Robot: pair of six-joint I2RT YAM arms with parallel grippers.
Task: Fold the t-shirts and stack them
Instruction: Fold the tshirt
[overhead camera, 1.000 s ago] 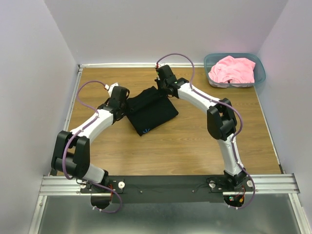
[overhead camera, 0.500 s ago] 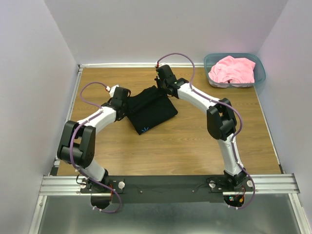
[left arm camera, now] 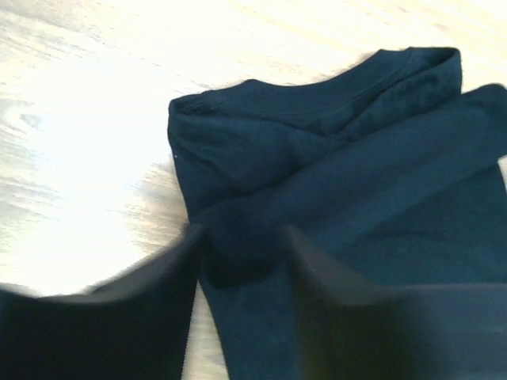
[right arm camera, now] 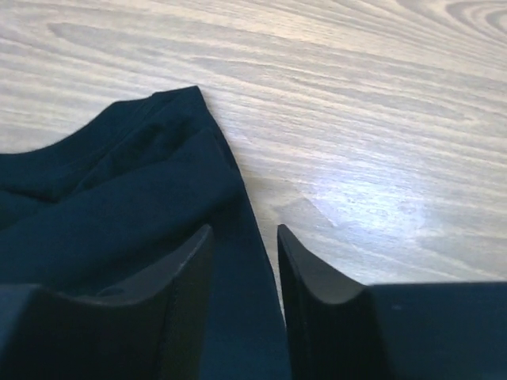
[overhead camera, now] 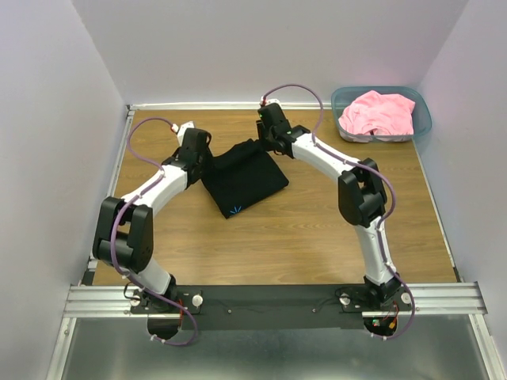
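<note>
The black t-shirt [overhead camera: 242, 178] lies folded in a rough square on the wooden table; its collar edge shows in the left wrist view [left arm camera: 333, 150]. My left gripper [overhead camera: 198, 156] hangs over the shirt's left edge, open, its jaws [left arm camera: 242, 237] apart with cloth lying loose beneath them. At the shirt's far corner my right gripper [overhead camera: 265, 136] is open too; in the right wrist view the shirt's edge [right arm camera: 135, 198] runs under the gap [right arm camera: 244, 237] between the fingers [right arm camera: 317, 285]. The pink t-shirt [overhead camera: 379, 113] sits crumpled in the teal bin.
The teal plastic bin [overhead camera: 424, 120] stands at the table's back right corner. Pale walls close in the table [overhead camera: 277, 237] on the left, back and right. A metal rail [overhead camera: 277, 297] carrying both arm bases runs along the near edge.
Both grippers went from shut to open, letting go of the black t-shirt. The left arm's wrist has shifted toward the back of the table. The shirt lies in the same place.
</note>
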